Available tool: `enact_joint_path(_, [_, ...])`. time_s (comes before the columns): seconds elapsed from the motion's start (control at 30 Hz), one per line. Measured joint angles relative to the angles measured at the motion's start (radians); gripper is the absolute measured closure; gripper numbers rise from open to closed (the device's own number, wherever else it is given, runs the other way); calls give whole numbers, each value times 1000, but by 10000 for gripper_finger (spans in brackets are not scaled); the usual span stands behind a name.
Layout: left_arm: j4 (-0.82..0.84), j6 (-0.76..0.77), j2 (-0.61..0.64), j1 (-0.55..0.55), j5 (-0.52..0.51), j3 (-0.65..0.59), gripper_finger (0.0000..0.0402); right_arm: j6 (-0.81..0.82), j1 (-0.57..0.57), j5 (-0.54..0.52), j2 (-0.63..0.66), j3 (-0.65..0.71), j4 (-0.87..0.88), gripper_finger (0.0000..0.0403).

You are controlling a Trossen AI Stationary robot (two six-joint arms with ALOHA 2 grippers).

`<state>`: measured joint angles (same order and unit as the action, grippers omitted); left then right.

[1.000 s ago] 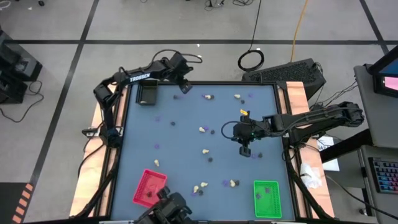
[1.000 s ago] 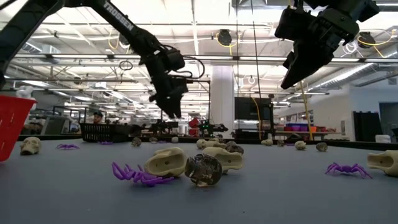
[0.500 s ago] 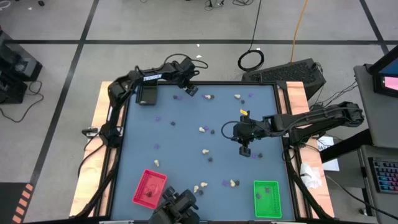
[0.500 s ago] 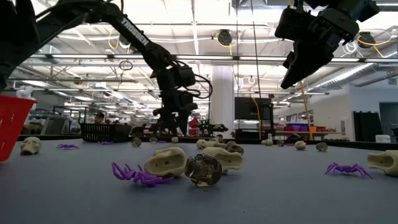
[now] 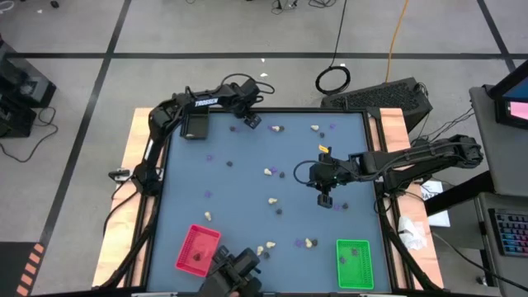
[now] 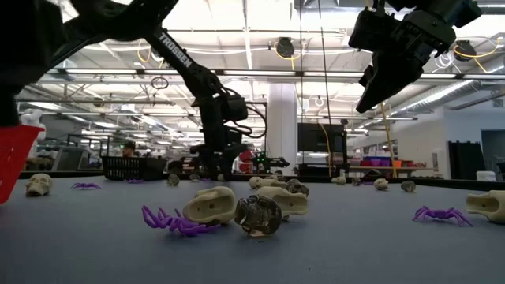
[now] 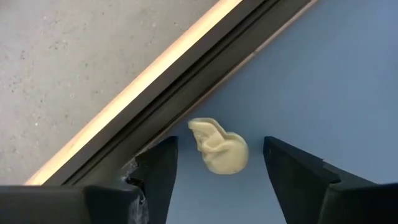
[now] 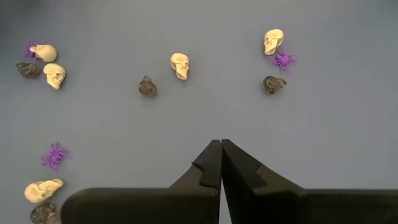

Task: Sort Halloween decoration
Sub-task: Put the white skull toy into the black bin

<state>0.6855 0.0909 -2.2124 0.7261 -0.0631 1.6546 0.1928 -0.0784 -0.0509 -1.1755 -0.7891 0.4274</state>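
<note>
Trinkets lie scattered over a blue-grey table [image 5: 247, 206] seen from above, each too small to show its shape. At the frame's upper middle, the left gripper [image 5: 252, 120] reaches to the table's far edge. The right gripper [image 5: 326, 198] hangs right of centre. A red tray [image 5: 188, 240] sits lower left, a green tray [image 5: 340, 266] lower right, a black tray [image 5: 195, 124] upper left; the dark bits inside them are hard to make out.

Level view: in the foreground a cream skull [image 6: 211, 205] and a black skull [image 6: 258, 216] lie side by side, a purple spider [image 6: 170, 220] to their left partly in front of the cream one. Another spider [image 6: 442, 214] lies at right. The left gripper [image 6: 215, 167] stands low at the far edge, its tips hidden among distant clutter. The right gripper [image 6: 371, 98] hangs at upper right, its arm cut off by the frame's top.

Left wrist view: one cream skull [image 7: 219, 148] lies on its side between the widely parted fingers [image 7: 157, 168], untouched, its long axis running from upper left to lower right, just beside the table's dark rim. The fingers' bases are cut off at the frame's bottom.

Right wrist view: the fingers [image 8: 208, 167] meet, holding nothing. Above them lie cream skulls [image 8: 180, 65], black skulls [image 8: 148, 86] and spiders [image 8: 55, 155], facing various ways.
</note>
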Motion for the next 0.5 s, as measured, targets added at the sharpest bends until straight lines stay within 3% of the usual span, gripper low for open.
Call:
enact_joint_path(0.4, [-6,-55,-1,5,13,-1,311,0,0,0,0,0,0,403])
enact_joint_path(0.5, [-5,-80,0,5,11,-1,329,0,0,0,0,0,0,403])
